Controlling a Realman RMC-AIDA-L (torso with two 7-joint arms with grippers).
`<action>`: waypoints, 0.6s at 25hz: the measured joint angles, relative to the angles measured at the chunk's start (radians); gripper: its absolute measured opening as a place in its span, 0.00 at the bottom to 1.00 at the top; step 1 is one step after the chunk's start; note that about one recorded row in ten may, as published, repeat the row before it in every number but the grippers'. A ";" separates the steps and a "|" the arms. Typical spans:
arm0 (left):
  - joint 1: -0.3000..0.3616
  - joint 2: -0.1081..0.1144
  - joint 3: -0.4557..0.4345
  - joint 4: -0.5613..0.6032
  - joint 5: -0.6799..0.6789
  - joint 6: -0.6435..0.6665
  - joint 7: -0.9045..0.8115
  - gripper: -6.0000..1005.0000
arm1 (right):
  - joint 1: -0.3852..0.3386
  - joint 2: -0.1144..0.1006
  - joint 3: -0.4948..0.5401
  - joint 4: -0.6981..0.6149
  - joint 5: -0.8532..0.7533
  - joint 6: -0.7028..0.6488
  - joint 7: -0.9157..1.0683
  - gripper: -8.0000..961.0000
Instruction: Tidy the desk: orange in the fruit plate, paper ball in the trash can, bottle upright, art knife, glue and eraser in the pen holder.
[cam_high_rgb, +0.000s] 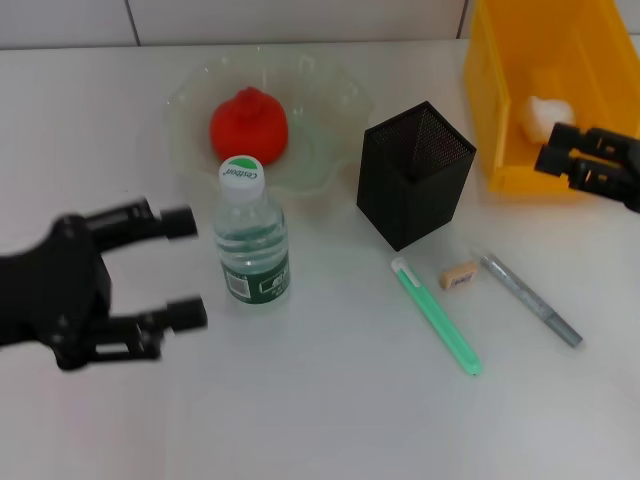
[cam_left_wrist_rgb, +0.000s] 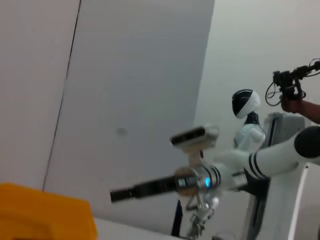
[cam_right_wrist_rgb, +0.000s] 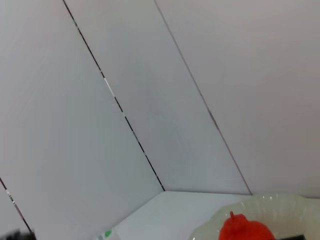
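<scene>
Orange (cam_high_rgb: 249, 124) sits in the fruit plate (cam_high_rgb: 335, 95), paper ball (cam_high_rgb: 551, 110) in the trash can (cam_high_rgb: 520, 60), bottle (cam_high_rgb: 252, 240) upright, so what's left is the pen holder (cam_high_rgb: 415, 172) step. Left gripper (cam_high_rgb: 186, 268) has its fingers spread wide with nothing between them; the bottle stands just beyond the fingertips, apart from them. Right gripper (cam_high_rgb: 553, 148) hangs at the trash can's front wall, fingers partly open, nothing held, paper ball just past the tips inside the bin. Eraser (cam_high_rgb: 459, 275) lies flat between a green stick-shaped item (cam_high_rgb: 437, 317) and a grey one (cam_high_rgb: 529, 297); can't say which is knife and which is glue. All three lie just in front of the holder, well apart from either gripper's fingers. My read: the right arm is closer and needs a low pinch on small flat parts. The holder's tall wall is the thing to clear on the drop.
</scene>
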 joint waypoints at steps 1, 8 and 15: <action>0.000 -0.005 0.006 -0.025 0.023 -0.007 0.020 0.83 | 0.007 -0.001 -0.003 -0.027 0.002 -0.008 0.034 0.68; -0.023 -0.066 0.014 -0.221 0.143 -0.142 0.235 0.82 | 0.062 -0.013 -0.188 -0.411 -0.036 -0.098 0.376 0.68; -0.088 -0.075 0.020 -0.332 0.199 -0.223 0.266 0.82 | 0.121 0.005 -0.507 -0.945 -0.355 -0.180 0.835 0.67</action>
